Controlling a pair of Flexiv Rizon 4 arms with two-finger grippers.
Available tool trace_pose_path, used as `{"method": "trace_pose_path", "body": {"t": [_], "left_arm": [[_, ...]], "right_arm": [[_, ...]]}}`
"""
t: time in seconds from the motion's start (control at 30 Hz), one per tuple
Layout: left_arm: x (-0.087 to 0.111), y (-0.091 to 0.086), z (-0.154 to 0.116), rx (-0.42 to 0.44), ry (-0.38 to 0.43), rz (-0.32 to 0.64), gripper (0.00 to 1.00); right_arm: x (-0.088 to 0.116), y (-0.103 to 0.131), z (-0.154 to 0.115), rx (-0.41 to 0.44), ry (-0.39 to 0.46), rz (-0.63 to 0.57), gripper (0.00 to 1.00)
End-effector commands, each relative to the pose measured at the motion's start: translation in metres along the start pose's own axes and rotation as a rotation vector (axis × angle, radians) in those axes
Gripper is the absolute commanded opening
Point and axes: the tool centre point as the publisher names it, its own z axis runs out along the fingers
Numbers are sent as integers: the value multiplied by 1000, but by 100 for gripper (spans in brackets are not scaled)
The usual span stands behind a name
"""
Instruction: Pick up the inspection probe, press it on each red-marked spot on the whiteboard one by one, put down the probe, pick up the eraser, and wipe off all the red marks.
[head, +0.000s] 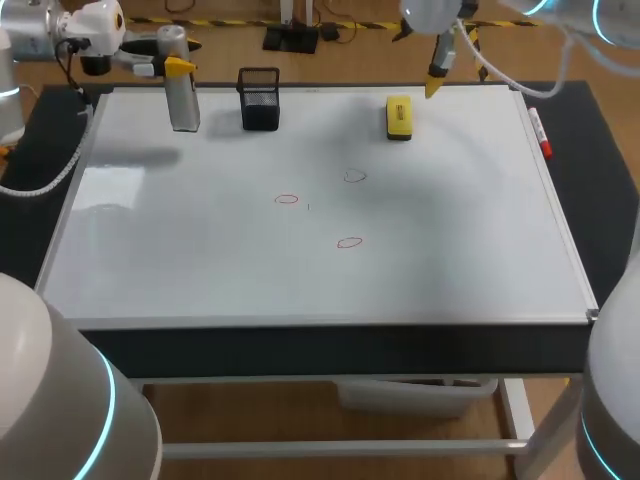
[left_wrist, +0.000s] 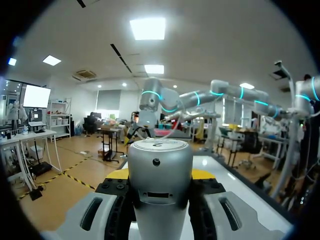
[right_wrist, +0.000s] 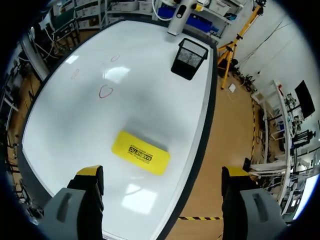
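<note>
Head view: my left claw (head: 180, 67) pinches the silver cylindrical probe (head: 183, 100) at the 11 o'clock edge of the whiteboard (head: 200, 260), black mesh cup (head: 259, 98) just beside. My right claw (head: 437, 78) is spread, hovering above the flat yellow eraser (head: 399, 117) at 1 o'clock. Three red marks (head: 349, 242) mid-board, glossy surface all round them.
</note>
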Motion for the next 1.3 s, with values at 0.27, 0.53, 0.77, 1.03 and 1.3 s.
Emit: {"method": "trace_pose_path", "body": {"t": [0.27,0.53,0.77,1.03,1.3], "left_arm": [[4,-3,2,-5,-9,2,0],[4,-3,2,-5,-9,2,0],[4,-3,2,-5,-9,2,0],[4,-3,2,-5,-9,2,0],[4,-3,2,-5,-9,2,0]], "right_arm": [[-1,4,-6,72,117,0,100],[-1,4,-6,72,117,0,100],[-2,12,26,36,195,-259,100],[16,16,40,44,248,-520,100],[28,16,45,33,268,-732,100]]}}
